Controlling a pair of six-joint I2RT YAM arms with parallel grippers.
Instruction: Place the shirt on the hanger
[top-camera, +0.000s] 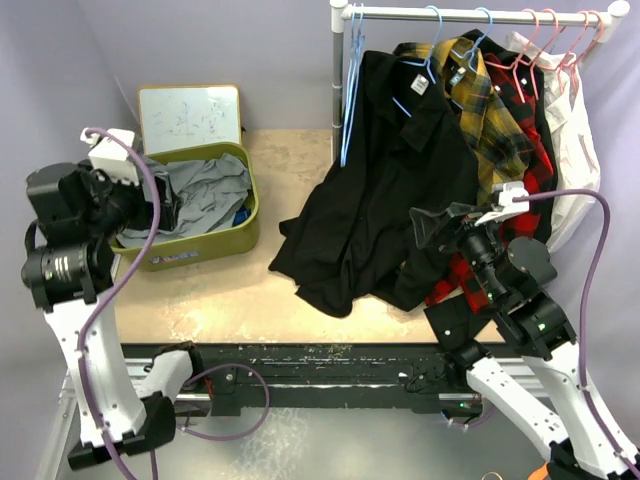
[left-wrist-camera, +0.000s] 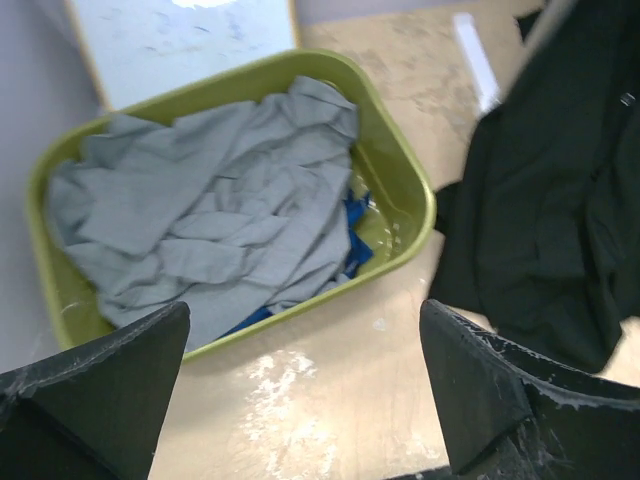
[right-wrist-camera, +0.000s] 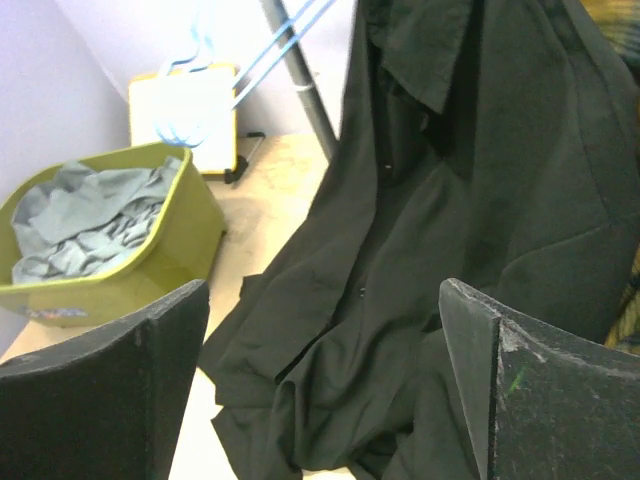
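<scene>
The grey shirt (top-camera: 205, 188) lies crumpled in a green bin at the left; it also shows in the left wrist view (left-wrist-camera: 210, 210) and the right wrist view (right-wrist-camera: 85, 215). Empty light-blue hangers (top-camera: 349, 95) hang at the left end of the rail and also show in the right wrist view (right-wrist-camera: 285, 40). My left gripper (top-camera: 165, 212) is open and empty, held above the table just in front of the bin (left-wrist-camera: 305, 312). My right gripper (top-camera: 445, 220) is open and empty, facing the black shirt (right-wrist-camera: 322, 290).
The green bin (top-camera: 200, 255) also holds a blue garment (left-wrist-camera: 357, 235). A whiteboard (top-camera: 188, 115) leans behind it. A black shirt (top-camera: 390, 200) hangs from the rail (top-camera: 470, 14) and drapes onto the table. Plaid shirts (top-camera: 490, 110) and pink hangers (top-camera: 545, 40) hang further right.
</scene>
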